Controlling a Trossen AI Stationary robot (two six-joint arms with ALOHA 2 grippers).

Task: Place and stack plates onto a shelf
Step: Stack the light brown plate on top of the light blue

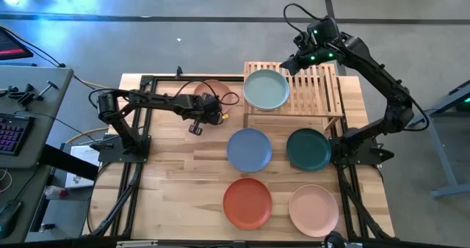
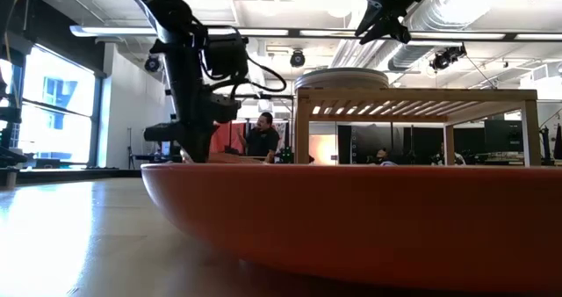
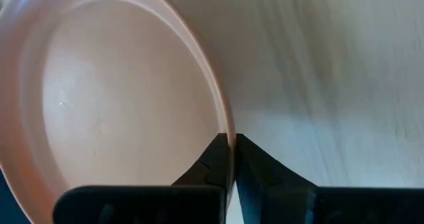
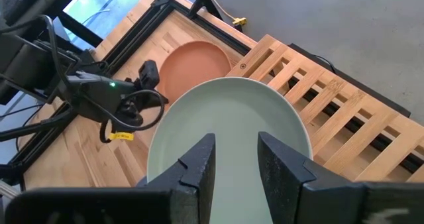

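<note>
A peach plate (image 1: pixel 213 89) lies at the table's far side, left of the shelf (image 1: pixel 316 94), and my left gripper (image 3: pixel 230 148) is shut on its rim. A pale teal plate (image 4: pixel 225 124) rests flat on the left part of the shelf's slatted top. Above it my right gripper (image 4: pixel 236 151) hovers open, with nothing between its fingers. On the tabletop nearer the front lie a blue plate (image 1: pixel 249 149), a dark green plate (image 1: pixel 308 149), a terracotta-orange plate (image 1: pixel 247 202) and a pink plate (image 1: pixel 313 209). My left gripper pinches the peach plate's rim (image 3: pixel 227 128) between its two fingers, one finger on the inner side of the rim and one on the outer. The fingers come steeply from above, slanting in from the table's left. Whether the plate is lifted off the table I cannot tell.
Black frame rails (image 1: pixel 139 130) run along the table's left and right sides by the arm bases. The right half of the shelf top (image 1: pixel 323 86) is bare slats. In the low view the terracotta-orange plate (image 2: pixel 351 218) fills the foreground. People sit in the room beyond.
</note>
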